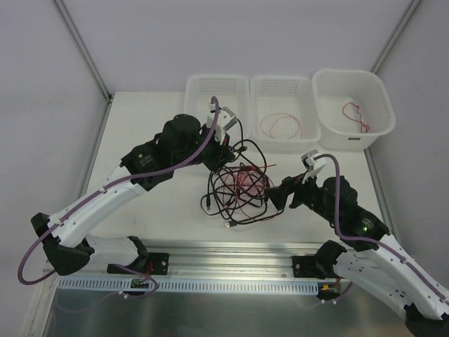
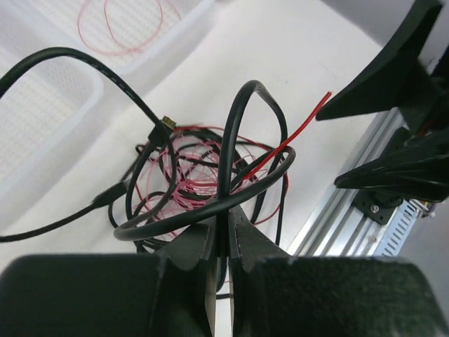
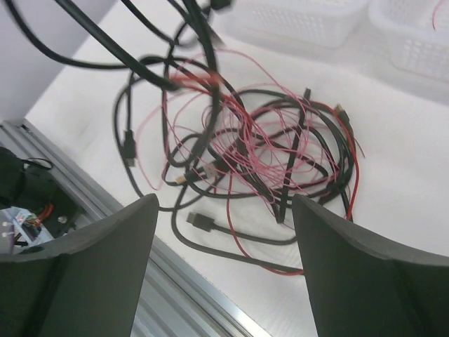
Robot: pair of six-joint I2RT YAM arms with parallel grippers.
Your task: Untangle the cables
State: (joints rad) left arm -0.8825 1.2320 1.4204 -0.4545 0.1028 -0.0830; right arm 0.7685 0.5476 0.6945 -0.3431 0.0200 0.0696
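Observation:
The cables (image 1: 238, 188) lie in one tangle of thick black cords with plug ends and thin red and pink wires at the table's middle. My left gripper (image 1: 224, 154) reaches in from the left, over the tangle's upper edge. In the left wrist view the left gripper (image 2: 226, 214) is shut on a black cable loop (image 2: 242, 105) that rises out of the heap. My right gripper (image 1: 275, 193) stands open just right of the tangle. In the right wrist view the right gripper (image 3: 224, 203) has nothing between its fingers (image 3: 105, 260), and the cables (image 3: 266, 154) lie beyond them.
Three white baskets stand along the back: left (image 1: 216, 78), middle (image 1: 254, 112) holding a red wire loop (image 1: 280, 126), right (image 1: 319, 105) holding a red wire (image 1: 356, 116). An aluminium rail (image 1: 231, 256) runs along the near edge.

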